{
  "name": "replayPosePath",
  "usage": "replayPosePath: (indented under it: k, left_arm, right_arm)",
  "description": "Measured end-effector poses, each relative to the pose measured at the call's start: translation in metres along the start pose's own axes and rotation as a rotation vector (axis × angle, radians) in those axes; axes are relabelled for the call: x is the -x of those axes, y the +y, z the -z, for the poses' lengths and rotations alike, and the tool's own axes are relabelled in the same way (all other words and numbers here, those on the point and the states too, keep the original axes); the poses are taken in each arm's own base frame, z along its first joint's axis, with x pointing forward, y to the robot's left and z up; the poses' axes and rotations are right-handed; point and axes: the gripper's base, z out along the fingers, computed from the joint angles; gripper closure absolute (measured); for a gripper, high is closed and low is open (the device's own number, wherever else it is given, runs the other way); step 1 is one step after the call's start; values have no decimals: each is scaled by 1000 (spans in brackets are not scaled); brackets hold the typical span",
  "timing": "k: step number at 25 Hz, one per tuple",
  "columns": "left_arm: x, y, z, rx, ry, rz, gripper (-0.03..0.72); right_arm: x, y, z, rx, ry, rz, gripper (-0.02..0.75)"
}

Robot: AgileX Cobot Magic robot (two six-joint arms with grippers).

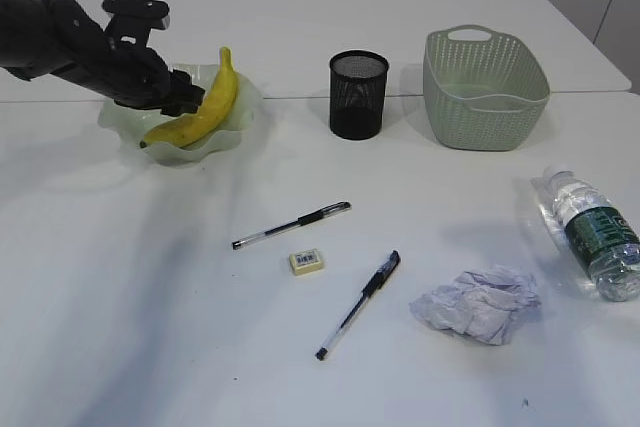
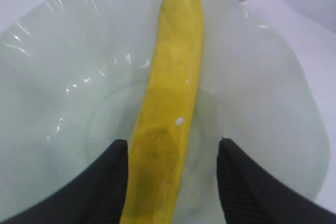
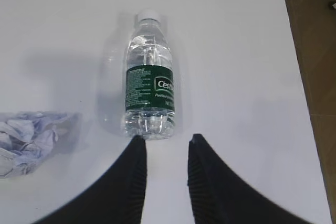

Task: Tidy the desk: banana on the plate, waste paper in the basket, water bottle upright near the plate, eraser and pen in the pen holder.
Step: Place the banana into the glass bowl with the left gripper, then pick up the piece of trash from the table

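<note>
Currently at the banana step, release stage. Left gripper [image 2: 170, 182]: jaws parted, one either side of the long curved yellow banana [image 2: 170, 93], gaps visible, no grip. Banana lying across the translucent pale green ruffled glass plate [image 1: 120, 125], upper left of the exterior view. Right gripper [image 3: 165, 177]: narrowly parted, empty, well above and back from the clear plastic water bottle [image 3: 149, 85], lying flat at right. Next, by judgement: lift the left arm clear without nudging the banana; then close on the bottle and stand it upright near the plate.
</note>
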Motion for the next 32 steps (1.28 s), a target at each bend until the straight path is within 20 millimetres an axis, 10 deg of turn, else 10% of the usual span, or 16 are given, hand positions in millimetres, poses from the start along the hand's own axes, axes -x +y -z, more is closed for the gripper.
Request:
replayPosePath:
  k: [32]
  left_arm:
    - [79,-12,123,-30,-189,-66,342]
  right_arm:
    - [-4,17,-24,113,149,-44,524]
